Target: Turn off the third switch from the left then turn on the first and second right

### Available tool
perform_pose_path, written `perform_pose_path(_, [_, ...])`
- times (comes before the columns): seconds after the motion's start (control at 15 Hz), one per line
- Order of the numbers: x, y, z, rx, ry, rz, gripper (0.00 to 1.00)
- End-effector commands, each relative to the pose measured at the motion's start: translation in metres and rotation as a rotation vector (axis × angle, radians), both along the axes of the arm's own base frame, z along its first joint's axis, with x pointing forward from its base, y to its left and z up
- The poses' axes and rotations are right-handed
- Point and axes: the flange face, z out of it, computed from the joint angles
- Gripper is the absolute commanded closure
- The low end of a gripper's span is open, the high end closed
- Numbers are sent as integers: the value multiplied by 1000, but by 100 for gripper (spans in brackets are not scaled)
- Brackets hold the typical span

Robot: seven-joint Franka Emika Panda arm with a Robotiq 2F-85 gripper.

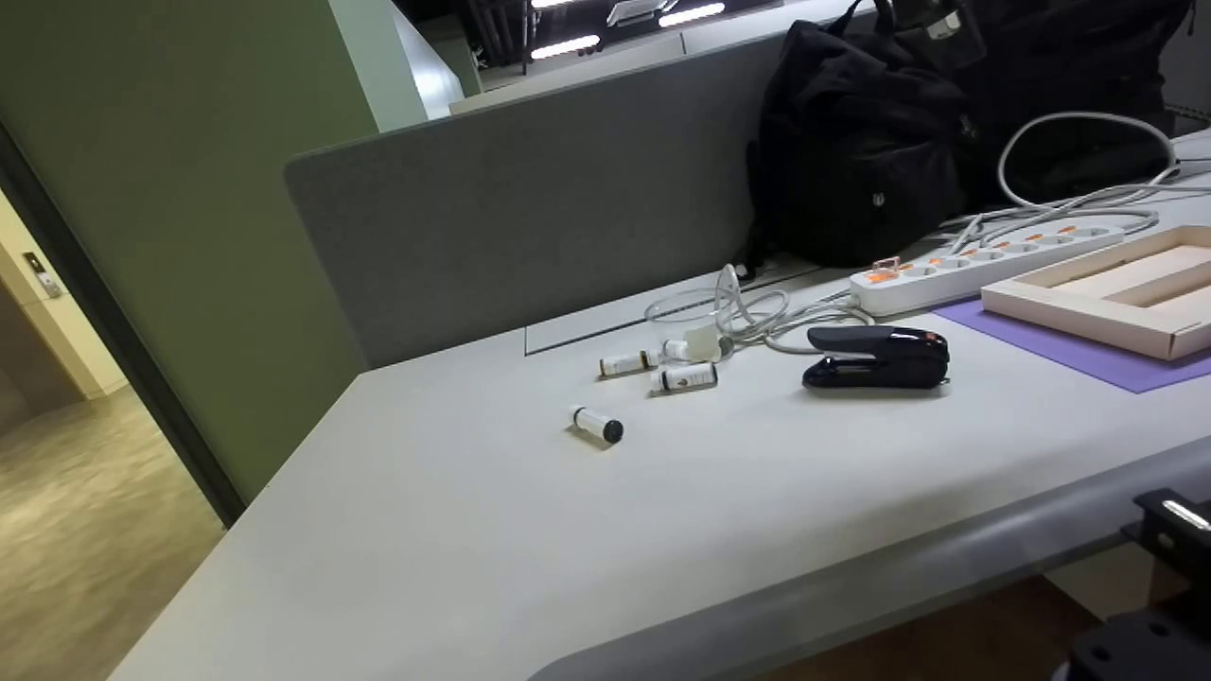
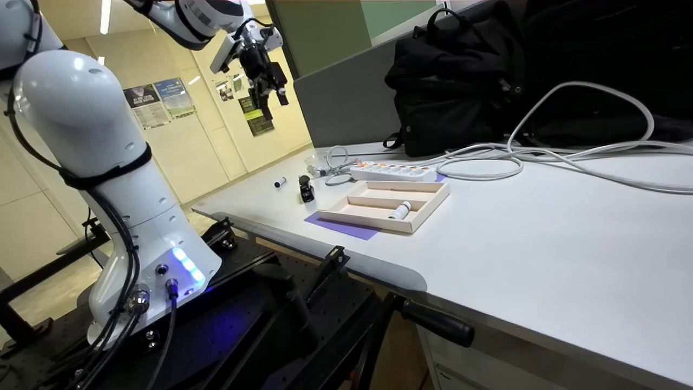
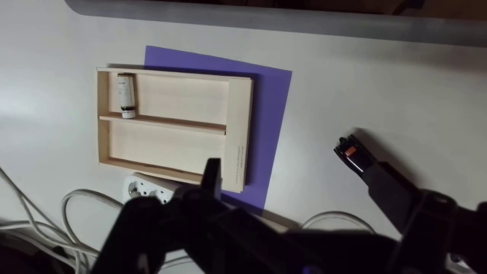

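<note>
A white power strip [image 1: 913,295] lies on the table with a row of orange switches [image 1: 935,261]. A clear cover stands raised over the switch [image 1: 884,274] at its near end. The strip also shows in an exterior view [image 2: 392,172]. In the wrist view only the socket end of the strip [image 3: 146,189] shows; my gripper hides the rest. I cannot tell which switches are on. My gripper [image 2: 275,107] is high above the table, apart from the strip. Its fingers [image 3: 308,177] are spread wide with nothing between them.
A wooden tray [image 3: 239,114] on a purple sheet [image 3: 272,125] sits against the strip, with a bottle [image 3: 126,93] in it. A black stapler [image 1: 880,357], small bottles [image 1: 686,377], loose white cables [image 2: 482,169] and a black backpack [image 1: 861,142] are nearby. A grey divider [image 1: 549,208] stands behind.
</note>
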Motion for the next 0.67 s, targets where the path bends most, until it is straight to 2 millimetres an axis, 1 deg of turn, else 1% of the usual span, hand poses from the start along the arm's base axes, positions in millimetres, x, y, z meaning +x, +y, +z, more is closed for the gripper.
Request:
perform_pose_path(0.0, [7,5,1,60,-85,-11,0])
perform_pose_path(0.13, [9,7,0,102,-111,2,0])
perform_pose_path(0.33, [9,12,-3,163,-106,-3,0])
perform_pose_path(0.4, [61,-35,-16,165,-109,-23,0])
perform_pose_path(0.47, [68,-39,-18,184,-111,-18,0])
perform_pose_path(0.53, [82,-51,-22,200,-106,-22,0])
perform_pose_path(0.6, [96,-69,-28,215,-85,-29,0])
